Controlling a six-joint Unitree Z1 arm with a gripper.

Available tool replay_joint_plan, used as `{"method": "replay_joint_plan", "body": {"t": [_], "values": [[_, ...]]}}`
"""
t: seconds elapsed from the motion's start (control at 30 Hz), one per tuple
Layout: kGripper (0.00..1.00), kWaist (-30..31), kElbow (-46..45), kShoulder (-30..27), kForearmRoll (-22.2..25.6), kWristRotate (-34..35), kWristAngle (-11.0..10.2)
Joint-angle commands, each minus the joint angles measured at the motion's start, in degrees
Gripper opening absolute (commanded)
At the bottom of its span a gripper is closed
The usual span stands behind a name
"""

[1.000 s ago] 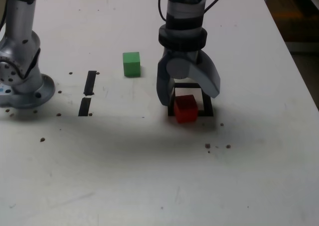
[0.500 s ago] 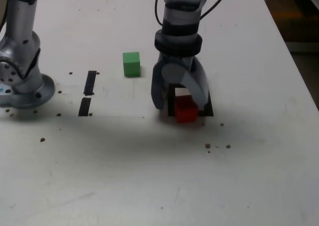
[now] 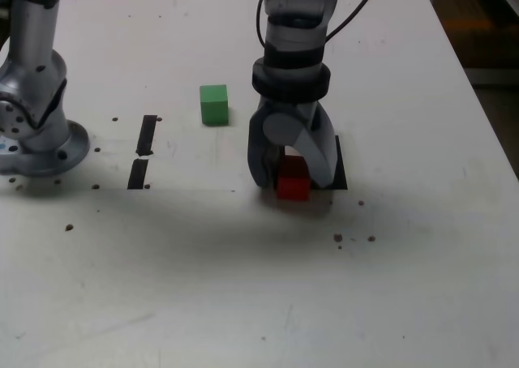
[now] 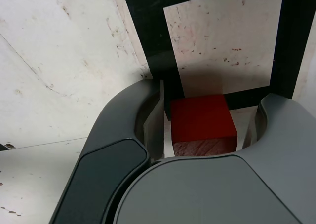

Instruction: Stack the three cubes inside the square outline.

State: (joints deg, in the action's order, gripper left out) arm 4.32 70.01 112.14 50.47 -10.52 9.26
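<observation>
Red cube at near edge of square outline, half over the tape, now flanked closely by narrowed jaws, a second ago spread wide above; contact not sure, green cube untouched on surface, yellow unseen.

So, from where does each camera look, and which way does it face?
Exterior view: off the arm, above the table's near edge, facing the arm; shows the gripper, red cube, green cube, outline.
Wrist view: on the wrist, facing down past the fingers.
Shared: red cube, outline, gripper.
</observation>
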Motion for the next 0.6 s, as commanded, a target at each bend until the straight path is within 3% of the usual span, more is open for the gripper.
{"method": "replay_joint_plan", "body": {"t": [0.0, 0.13, 0.23, 0.37, 0.57], "values": [[0.49, 0.09, -0.12, -0.53, 0.11, -0.03, -0.35], [0.28, 0.09, 0.13, -1.05, 0.82, -0.13, -1.40], [0.18, 0.08, 0.34, -1.46, 1.69, -0.34, -1.78], [0.15, 0.07, 0.79, -1.93, 3.22, -0.65, -2.35], [0.14, -0.25, 2.44, -2.91, 6.18, -0.63, -5.02]]}}
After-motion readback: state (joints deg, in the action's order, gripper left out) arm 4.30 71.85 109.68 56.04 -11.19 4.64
